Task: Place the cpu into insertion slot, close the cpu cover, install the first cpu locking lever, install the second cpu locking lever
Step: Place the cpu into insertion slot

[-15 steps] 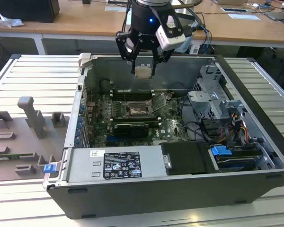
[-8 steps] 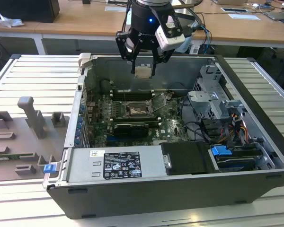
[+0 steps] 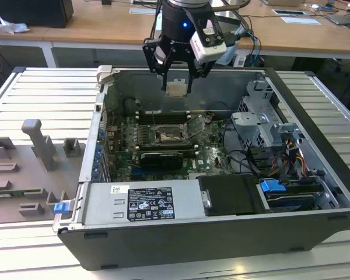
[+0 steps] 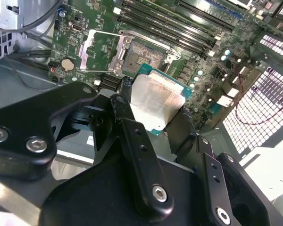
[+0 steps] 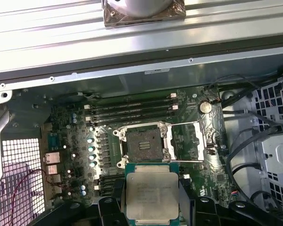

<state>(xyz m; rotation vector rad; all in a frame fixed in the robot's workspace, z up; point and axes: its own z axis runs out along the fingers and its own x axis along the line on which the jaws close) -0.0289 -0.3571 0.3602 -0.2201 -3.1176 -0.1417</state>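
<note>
My gripper (image 3: 176, 86) hangs above the open computer case, shut on the cpu (image 3: 176, 88), a small square chip with a pale metal face. In both wrist views the cpu (image 4: 155, 101) (image 5: 152, 195) sits clamped by its edges between the black fingers (image 4: 124, 101). The insertion slot (image 5: 144, 143) (image 4: 148, 52) (image 3: 170, 135) is a dark square socket on the green motherboard, bare and uncovered, some way below the chip. The cpu cover (image 5: 191, 141) (image 4: 96, 52) is swung open and lies flat beside the socket.
Long black memory slots (image 5: 132, 110) run beside the socket. A black card (image 3: 160, 157) lies across the board. A power supply (image 3: 140, 201), a drive cage (image 3: 262, 122) and cables (image 3: 280, 157) crowd the case. A grey fixture tray (image 3: 29, 169) sits at the exterior view's left.
</note>
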